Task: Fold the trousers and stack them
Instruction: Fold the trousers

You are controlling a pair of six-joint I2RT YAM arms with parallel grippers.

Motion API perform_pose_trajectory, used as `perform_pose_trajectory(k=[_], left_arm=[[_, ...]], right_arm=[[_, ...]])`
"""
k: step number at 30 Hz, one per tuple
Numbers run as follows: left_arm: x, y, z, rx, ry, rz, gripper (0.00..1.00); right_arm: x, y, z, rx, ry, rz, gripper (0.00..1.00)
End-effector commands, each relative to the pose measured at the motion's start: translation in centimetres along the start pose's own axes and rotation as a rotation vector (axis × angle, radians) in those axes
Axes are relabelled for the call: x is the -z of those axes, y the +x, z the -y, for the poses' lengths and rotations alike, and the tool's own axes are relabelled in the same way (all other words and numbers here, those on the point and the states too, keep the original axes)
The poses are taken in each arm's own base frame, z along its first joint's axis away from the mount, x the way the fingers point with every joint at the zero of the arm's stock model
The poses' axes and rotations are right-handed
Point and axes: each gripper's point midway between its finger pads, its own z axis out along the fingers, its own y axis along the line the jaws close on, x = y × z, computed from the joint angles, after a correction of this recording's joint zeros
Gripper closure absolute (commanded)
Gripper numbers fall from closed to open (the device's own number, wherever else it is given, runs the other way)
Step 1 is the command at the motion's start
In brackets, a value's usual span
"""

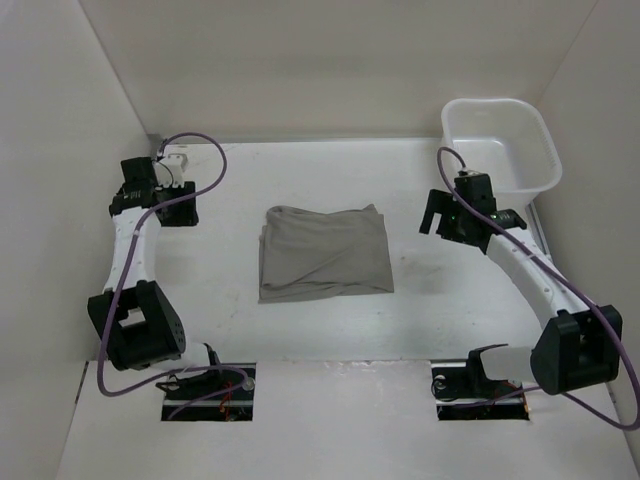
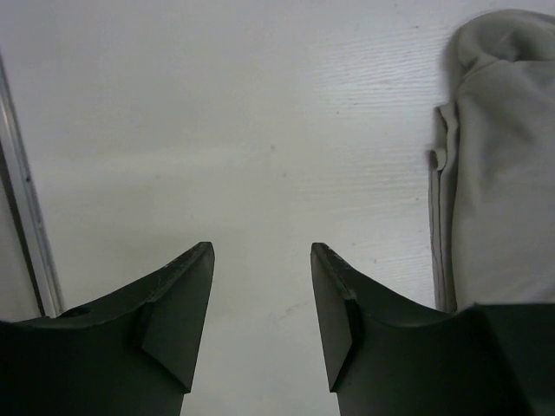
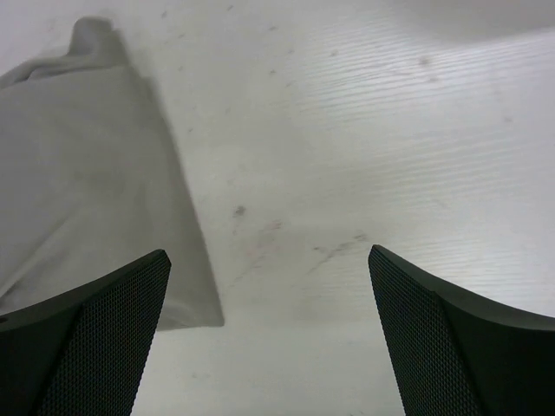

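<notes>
The grey-taupe trousers (image 1: 323, 253) lie folded into a flat, roughly square bundle in the middle of the table. My left gripper (image 1: 178, 207) is open and empty, well to the left of the bundle. In the left wrist view the gripper (image 2: 262, 251) hangs over bare table and the trousers' folded edge (image 2: 499, 173) shows at the right. My right gripper (image 1: 438, 214) is open and empty, to the right of the bundle. In the right wrist view the gripper (image 3: 269, 256) is over bare table and the trousers (image 3: 82, 173) lie at the left.
A white plastic tub (image 1: 500, 146) stands at the back right corner, just behind my right arm. White walls enclose the table at the back and both sides. A metal strip along the wall (image 2: 22, 199) shows at the left in the left wrist view.
</notes>
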Motion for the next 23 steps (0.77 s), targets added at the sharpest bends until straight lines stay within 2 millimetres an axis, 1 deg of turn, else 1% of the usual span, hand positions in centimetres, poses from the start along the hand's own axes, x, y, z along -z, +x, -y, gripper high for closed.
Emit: perform_pose_trajectory(k=[1, 4, 7, 12, 23], left_arm=[[2.2, -0.3, -0.8, 0.019, -0.035, 0.056, 0.53], [3.0, -0.2, -1.2, 0.033, -0.051, 0.079, 0.52], [3.4, -0.2, -1.1, 0.027, -0.054, 0.09, 0.52], [3.5, -0.1, -1.2, 0.034, -0.057, 0.092, 0.52], [3.5, -0.2, -1.1, 0.033, -0.056, 0.093, 0.51]], right_arm=[[1.7, -2.3, 3.3, -0.03, 0.135, 0.066, 0.0], [1.8, -3.0, 3.8, -0.066, 0.139, 0.088, 0.0], [2.0, -3.3, 4.1, -0.079, 0.142, 0.099, 0.0], [2.5, -3.1, 4.8, -0.082, 0.152, 0.109, 0.0], [3.2, -3.5, 6.2, -0.122, 0.168, 0.144, 0.0]])
